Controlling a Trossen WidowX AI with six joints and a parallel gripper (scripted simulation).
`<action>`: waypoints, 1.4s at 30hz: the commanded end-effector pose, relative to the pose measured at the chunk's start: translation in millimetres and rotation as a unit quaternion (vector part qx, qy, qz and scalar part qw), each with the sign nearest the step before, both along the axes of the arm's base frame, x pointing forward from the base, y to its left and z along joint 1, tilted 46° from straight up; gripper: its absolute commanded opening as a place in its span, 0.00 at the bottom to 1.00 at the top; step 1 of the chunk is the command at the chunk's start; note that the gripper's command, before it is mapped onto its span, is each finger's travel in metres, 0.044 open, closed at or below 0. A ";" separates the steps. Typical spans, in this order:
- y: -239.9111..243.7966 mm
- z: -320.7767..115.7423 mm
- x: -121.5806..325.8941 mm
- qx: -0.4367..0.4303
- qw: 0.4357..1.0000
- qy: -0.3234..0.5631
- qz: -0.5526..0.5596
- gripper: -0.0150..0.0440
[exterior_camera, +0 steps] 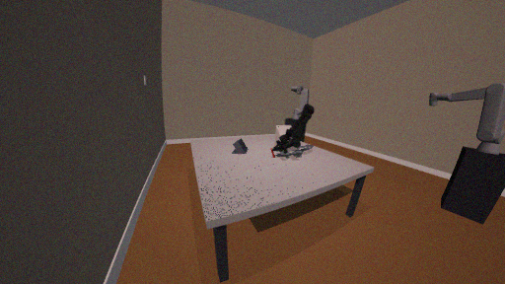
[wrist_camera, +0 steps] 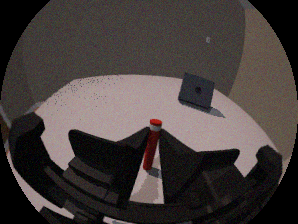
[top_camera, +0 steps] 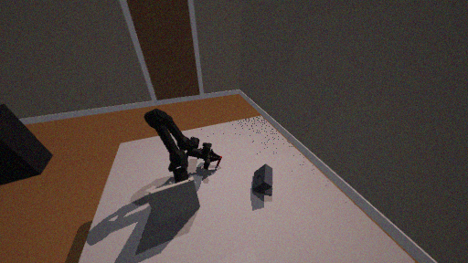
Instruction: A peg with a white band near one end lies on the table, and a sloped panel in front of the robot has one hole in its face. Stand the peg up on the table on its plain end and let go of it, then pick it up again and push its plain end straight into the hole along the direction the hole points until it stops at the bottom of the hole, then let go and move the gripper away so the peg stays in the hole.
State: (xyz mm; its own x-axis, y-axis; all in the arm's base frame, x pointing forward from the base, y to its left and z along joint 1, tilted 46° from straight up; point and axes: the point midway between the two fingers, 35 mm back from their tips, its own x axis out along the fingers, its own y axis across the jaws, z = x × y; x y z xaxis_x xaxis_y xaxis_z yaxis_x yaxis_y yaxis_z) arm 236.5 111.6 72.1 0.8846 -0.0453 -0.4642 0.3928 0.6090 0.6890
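Note:
The red peg (top_camera: 218, 163) (exterior_camera: 273, 154) (wrist_camera: 151, 148) stands nearly upright, tilted slightly, with its white band near the upper end and the plain end down. My gripper (top_camera: 218, 158) (wrist_camera: 154, 131) is shut on the peg near the band. The lower end is close to the table (top_camera: 302, 219) (exterior_camera: 232, 182) (wrist_camera: 115, 107), and a short shadow lies beside it; whether it touches cannot be told. The dark sloped panel (top_camera: 262, 179) (exterior_camera: 240, 147) (wrist_camera: 188, 92) stands apart, ahead and to the right in the wrist view, with its hole (wrist_camera: 198, 90) facing the gripper.
A large grey block (top_camera: 171, 212) stands beside the arm's base, and its pale side (exterior_camera: 282, 131) shows in the exterior view. A grey arm (exterior_camera: 493, 115) on a dark pedestal (exterior_camera: 473, 184) stands off the table. Dark specks lie on one table corner.

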 end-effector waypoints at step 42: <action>9.7 -2.5 -14.1 -0.040 0.996 -0.052 -0.060 0.34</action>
